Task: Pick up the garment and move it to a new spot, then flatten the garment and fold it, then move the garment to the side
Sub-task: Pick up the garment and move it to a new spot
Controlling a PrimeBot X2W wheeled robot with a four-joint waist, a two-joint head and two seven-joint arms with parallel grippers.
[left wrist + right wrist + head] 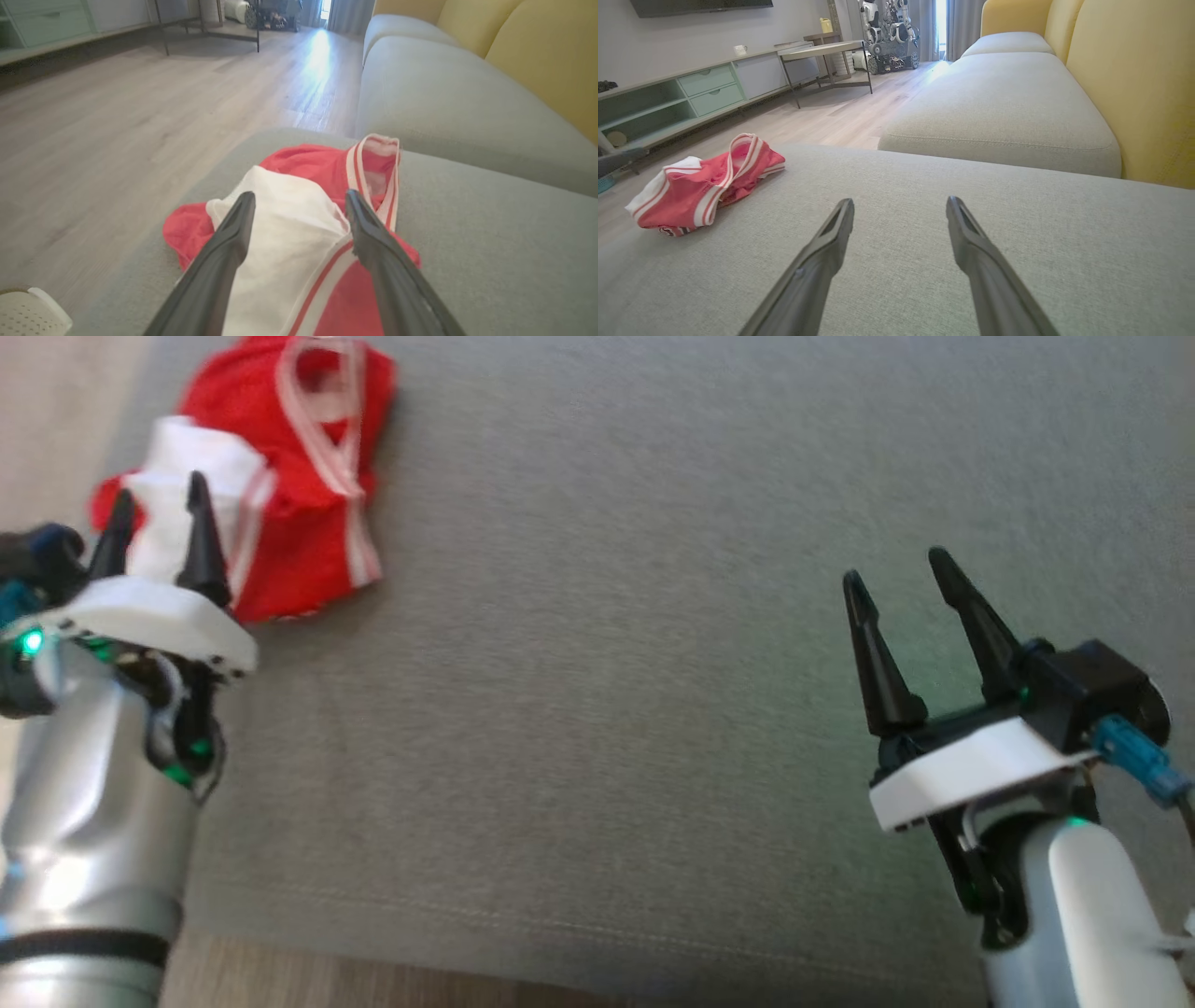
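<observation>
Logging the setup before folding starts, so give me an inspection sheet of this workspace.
Surface: grey fabric cushion, smooth.
Job's things: red-and-white garment, crumpled near the cushion's left edge.
Clutter: nothing seen.
Claws: left claw open at the garment, contact unclear; right claw open above bare cushion.
Cables: blue cable at the right wrist.
Surroundings: wooden floor, yellow backrest, green cabinet.

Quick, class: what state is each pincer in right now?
Left pincer: open, pointed at the red and white garment, gripping nothing.
Right pincer: open, empty, over the grey cushion.
</observation>
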